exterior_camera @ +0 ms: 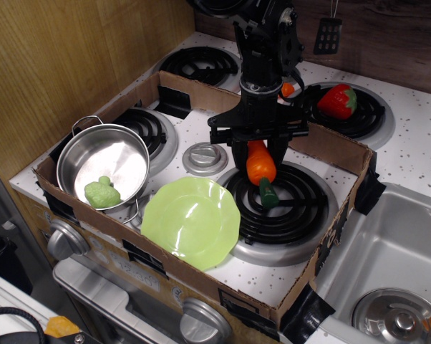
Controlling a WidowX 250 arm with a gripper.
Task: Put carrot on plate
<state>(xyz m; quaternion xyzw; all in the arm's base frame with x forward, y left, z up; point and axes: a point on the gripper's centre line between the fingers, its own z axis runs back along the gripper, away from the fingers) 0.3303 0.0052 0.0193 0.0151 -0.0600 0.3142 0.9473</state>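
The orange carrot lies on the front right black burner, green stem end pointing toward the front. My gripper comes straight down over its thick end. The fingers press against both sides of the carrot, so the gripper is shut on it. I cannot tell whether the carrot still rests on the burner. The lime-green scalloped plate lies empty to the front left of the carrot, about a hand's width away.
A steel pot holding a green toy stands at the left. A grey disc lies behind the plate. A cardboard wall rings the stove area. A strawberry sits at the back right, and a sink is at the right.
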